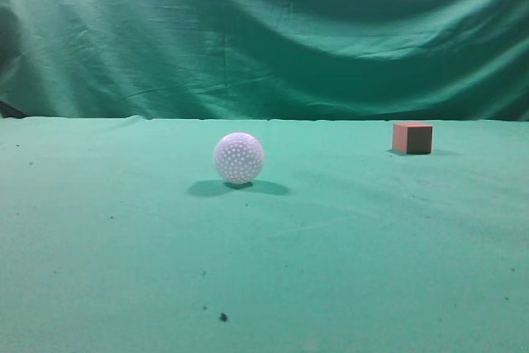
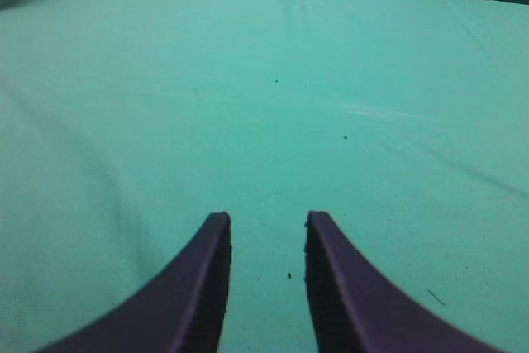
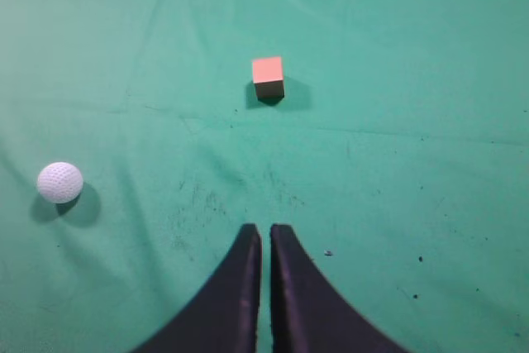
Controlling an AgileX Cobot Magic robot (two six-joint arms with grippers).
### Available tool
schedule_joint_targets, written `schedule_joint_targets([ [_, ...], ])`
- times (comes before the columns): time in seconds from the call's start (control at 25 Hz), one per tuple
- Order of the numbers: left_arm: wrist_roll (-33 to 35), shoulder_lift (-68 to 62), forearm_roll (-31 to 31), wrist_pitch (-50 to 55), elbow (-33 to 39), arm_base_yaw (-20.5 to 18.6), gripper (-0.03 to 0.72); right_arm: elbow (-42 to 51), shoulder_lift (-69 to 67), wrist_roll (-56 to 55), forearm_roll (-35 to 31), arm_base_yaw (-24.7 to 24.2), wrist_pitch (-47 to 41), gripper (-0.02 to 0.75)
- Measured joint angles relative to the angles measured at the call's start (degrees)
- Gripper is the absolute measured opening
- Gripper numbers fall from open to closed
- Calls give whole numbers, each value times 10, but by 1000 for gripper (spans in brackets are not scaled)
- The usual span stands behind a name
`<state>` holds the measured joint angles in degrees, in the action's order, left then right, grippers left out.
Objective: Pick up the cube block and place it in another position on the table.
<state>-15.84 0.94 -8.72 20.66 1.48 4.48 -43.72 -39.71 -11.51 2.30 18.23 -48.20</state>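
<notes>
Presently, stock of the bench (image 1: pixel 99 270), green cloth with dark specks:

Item: cube block (image 1: pixel 412 137), salmon top, darker sides. Rests flat on the cloth toward the right and back in the exterior view, untouched. In the right wrist view it lies ahead of the tips and a shade to their right, well apart from them (image 3: pixel 268 78).

Item: white dimpled ball (image 1: pixel 239 158), near centre, well apart from the cube; low left in the right wrist view (image 3: pixel 59 182). Not part of the job.

Item: right end effector (image 3: pixel 265 237). Clenched, only a sliver of gap between the tips, nothing in it; above bare cloth.

Item: left end effector (image 2: pixel 267 233). Released, fingers spread, empty; only cloth in front of it.

Neither arm shows in the exterior view.

Step in hand, by judgement: the very start, reach not begun, cube not yet picked up. The right arm is the better placed. Next move calls for spreading its fingers, advancing and lowering to straddle the cube across two flat faces, then closing; the ball is far enough aside to be no obstacle.
</notes>
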Motion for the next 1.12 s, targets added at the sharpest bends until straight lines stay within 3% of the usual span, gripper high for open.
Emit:
schedule_joint_targets([
  [0.24,0,0,0,0,0,0,262,39,135,7,1,0,-14,0],
  [0.52,0,0,0,0,0,0,262,84,173,73,19,-2,6,0],
  [0.92,0,0,0,0,0,0,262,361,372,97,-3,-144,187,0],
  [1.12,0,0,0,0,0,0,262,448,403,97,-16,-157,216,0],
])
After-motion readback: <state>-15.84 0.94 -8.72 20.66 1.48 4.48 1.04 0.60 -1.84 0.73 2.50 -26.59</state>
